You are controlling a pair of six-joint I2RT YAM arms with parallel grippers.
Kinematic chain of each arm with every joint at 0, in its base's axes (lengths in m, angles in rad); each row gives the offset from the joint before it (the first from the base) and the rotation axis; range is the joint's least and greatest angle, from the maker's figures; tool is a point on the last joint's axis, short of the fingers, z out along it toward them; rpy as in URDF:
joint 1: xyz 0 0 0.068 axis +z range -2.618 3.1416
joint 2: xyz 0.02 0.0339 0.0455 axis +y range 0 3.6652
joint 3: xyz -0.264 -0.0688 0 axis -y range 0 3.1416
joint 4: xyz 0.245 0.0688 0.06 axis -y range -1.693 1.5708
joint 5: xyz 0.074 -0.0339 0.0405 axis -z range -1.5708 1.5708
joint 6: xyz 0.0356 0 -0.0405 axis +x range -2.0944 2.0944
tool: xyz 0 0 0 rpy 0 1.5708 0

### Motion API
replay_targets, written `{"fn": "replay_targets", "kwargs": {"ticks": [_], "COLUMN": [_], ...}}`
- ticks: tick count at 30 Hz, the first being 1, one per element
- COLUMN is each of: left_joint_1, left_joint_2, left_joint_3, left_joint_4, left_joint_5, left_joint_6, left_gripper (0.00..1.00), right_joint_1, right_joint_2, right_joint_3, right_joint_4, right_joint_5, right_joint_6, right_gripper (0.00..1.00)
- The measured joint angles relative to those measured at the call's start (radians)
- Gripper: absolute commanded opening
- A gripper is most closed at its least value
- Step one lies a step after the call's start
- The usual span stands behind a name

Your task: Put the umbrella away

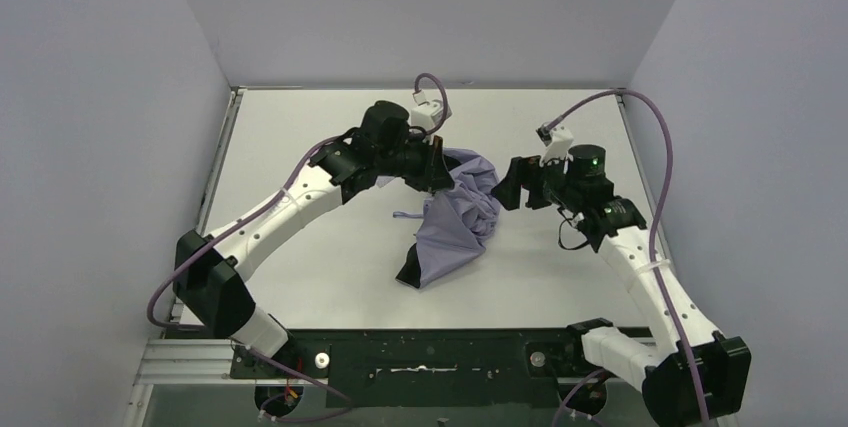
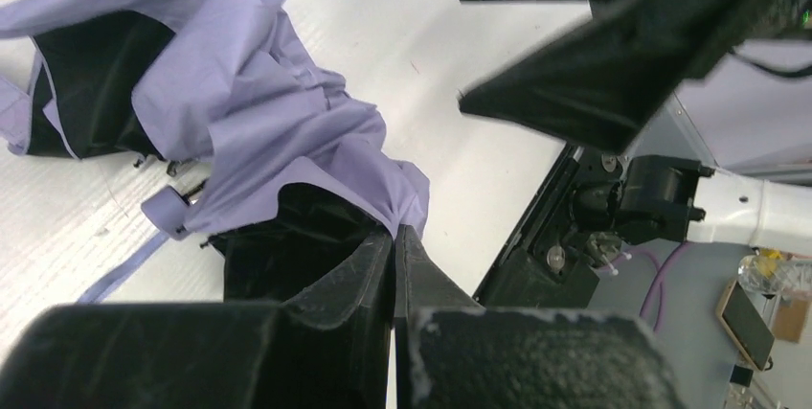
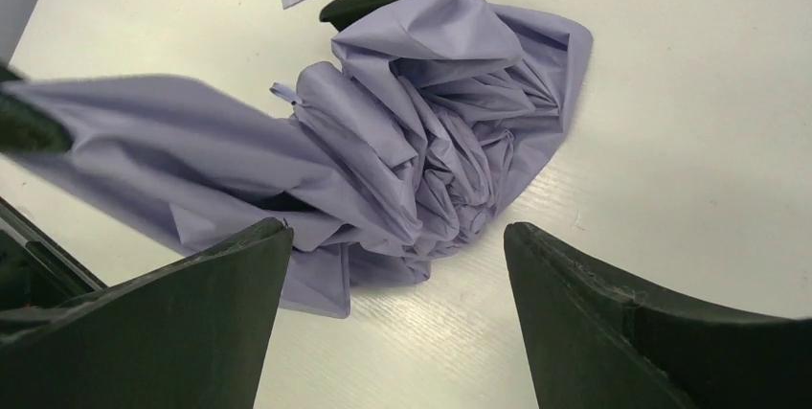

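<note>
We see the umbrella (image 1: 455, 222) on the table (image 1: 300, 277), long axis far-to-near: left gripper (image 2: 394, 237) clamped on its far fabric, right gripper (image 3: 394, 229) wide open, empty, just right of it.

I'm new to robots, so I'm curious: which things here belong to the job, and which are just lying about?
For the job: lavender umbrella; left end effector, shut on its fabric; right end effector, open beside it.
Just there: purple cables; white table.
</note>
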Motion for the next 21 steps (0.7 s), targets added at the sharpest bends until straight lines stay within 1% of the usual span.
{"fn": "replay_targets", "kwargs": {"ticks": [4,9,12,16,21], "left_joint_1": [0.032,0.062,0.075,0.081,0.083], "left_joint_2": [0.083,0.192,0.246,0.293,0.304], "left_joint_3": [0.071,0.204,0.292,0.36,0.364], "left_joint_4": [0.003,-0.015,-0.04,-0.067,-0.093], "left_joint_5": [0.036,0.063,0.082,0.102,0.118], "left_joint_6": [0.0,0.001,0.005,0.008,0.008], "left_gripper": [0.0,0.0,0.0,0.0,0.02], "right_joint_1": [0.031,0.186,0.266,0.292,0.302], "right_joint_2": [-0.104,-0.212,-0.262,-0.211,-0.08], "right_joint_3": [-0.147,-0.29,-0.336,-0.314,-0.258], "right_joint_4": [0.127,0.278,0.38,0.475,0.53], "right_joint_5": [0.002,0.062,0.087,0.1,0.131], "right_joint_6": [0.002,-0.059,-0.116,-0.176,-0.242], "right_gripper": [0.82,0.83,0.82,0.79,0.75]}}
